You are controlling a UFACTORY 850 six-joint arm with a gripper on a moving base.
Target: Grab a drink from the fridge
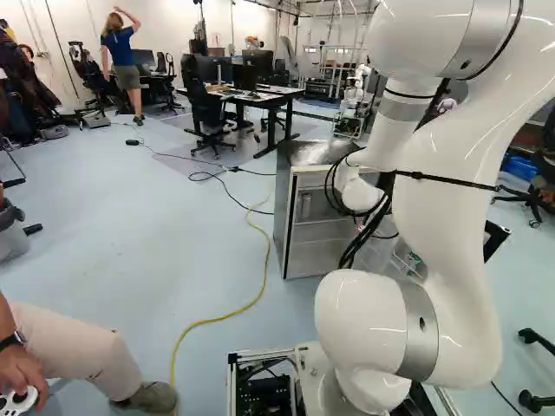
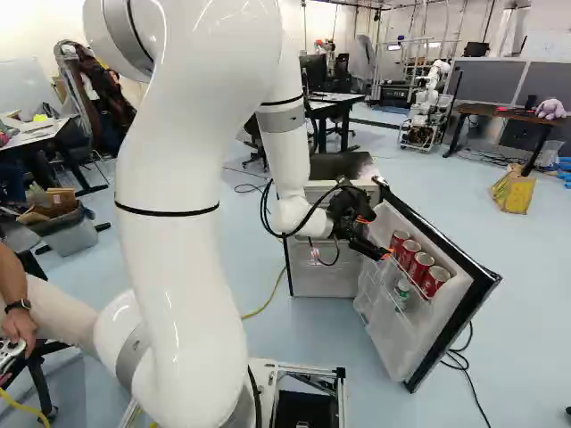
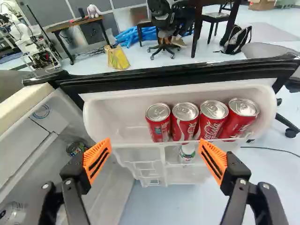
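Observation:
The gripper (image 2: 373, 245) is at the open fridge door, close to the door's upper rack. In the wrist view the gripper (image 3: 154, 157) has its orange pads wide apart with nothing between them. Ahead of it several red cans stand side by side in the door rack (image 3: 122, 126); the end can (image 3: 158, 123) is nearest the middle of the gap. A small bottle (image 3: 187, 152) sits on a lower door shelf. The fridge (image 1: 321, 208) shows its shelves, with a can (image 1: 305, 205) inside it. The door (image 2: 428, 294) is swung out to the right in the right base view.
A person's leg (image 1: 78, 347) and hand are close at the left of the base. A yellow cable (image 1: 260, 277) lies on the floor beside the fridge. Desks (image 1: 277, 95) stand farther off, and another robot (image 2: 428, 102) is in the back.

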